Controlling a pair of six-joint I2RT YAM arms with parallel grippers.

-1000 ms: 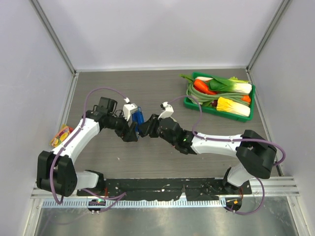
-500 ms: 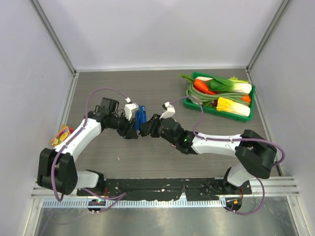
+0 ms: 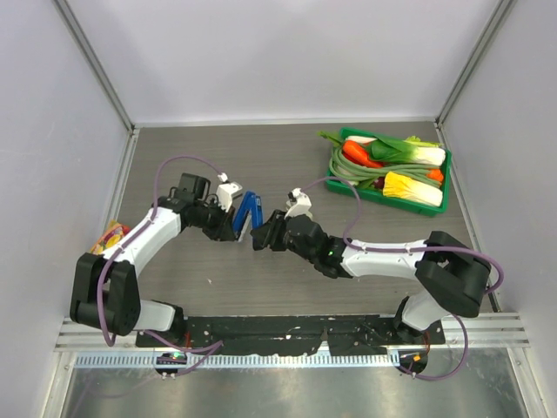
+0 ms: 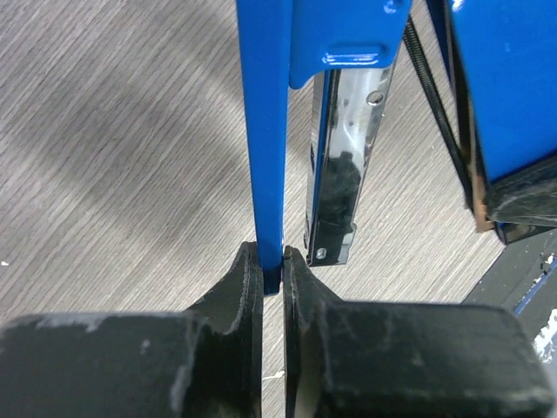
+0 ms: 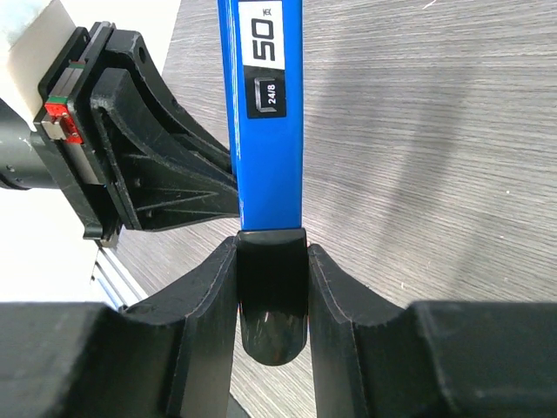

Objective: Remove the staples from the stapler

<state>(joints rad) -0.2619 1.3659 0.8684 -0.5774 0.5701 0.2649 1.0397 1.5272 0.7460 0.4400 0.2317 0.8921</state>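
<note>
The blue stapler (image 3: pixel 248 210) is just left of the middle of the top view, held up between the two arms over the grey table (image 3: pixel 261 165). The left gripper (image 3: pixel 236 225) comes at it from the left and the right gripper (image 3: pixel 259 236) from the right, and both have hold of it. In the left wrist view, the two black fingers (image 4: pixel 235 296) are squeezed almost together at the bottom of the frame, with a thin blue plate (image 4: pixel 265 131) of the stapler pinched between them. Just to the right of that plate hangs a shiny metal rail (image 4: pixel 344 165), and a wider blue part (image 4: pixel 513 87) fills the upper right corner, so the stapler is spread open into its parts. I cannot tell if any staples sit in the rail (it is too shiny and too narrow to see inside). In the right wrist view, the right gripper's fingers are a little way apart and clamped on the dark end (image 5: pixel 271 296) of the stapler at the bottom middle. The blue body runs straight up from there, with a label (image 5: pixel 268 39) reading "50" near the top. A green tray (image 3: pixel 416 205) of vegetables sits in the upper right of the top view, and an orange snack packet (image 3: pixel 108 238) lies at the left edge.
</note>
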